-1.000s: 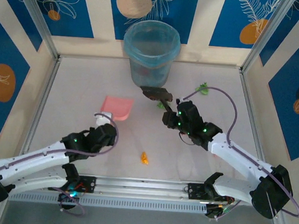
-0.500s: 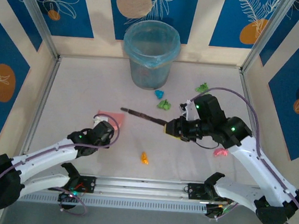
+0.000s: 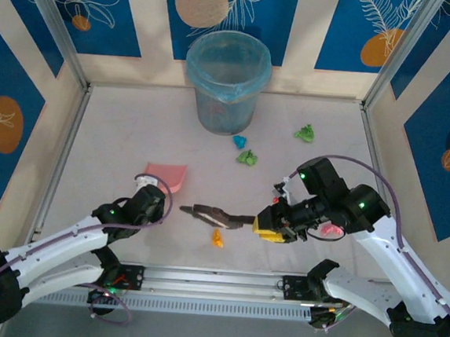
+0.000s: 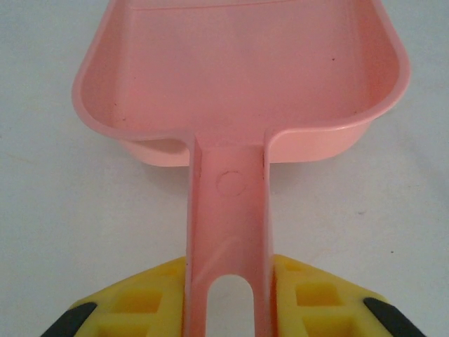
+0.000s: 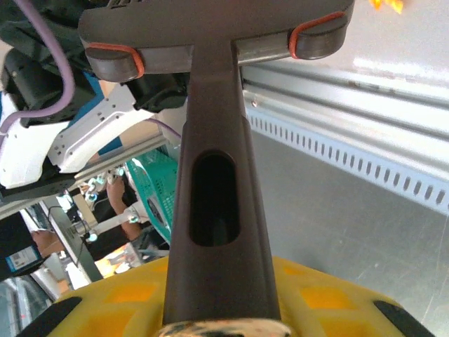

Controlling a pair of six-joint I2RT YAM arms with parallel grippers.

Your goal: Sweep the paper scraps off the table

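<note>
Left wrist: jaws grip dustpan (image 4: 238, 77), circle-embossed handle.

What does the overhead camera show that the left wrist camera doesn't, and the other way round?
Overhead: the bin, coloured paper scraps, and the right pincer shut on the brush. Left wrist: the empty inside of the dustpan and its slotted handle, clamped by the left pincer. Shared: the pink dustpan resting on the table.
</note>
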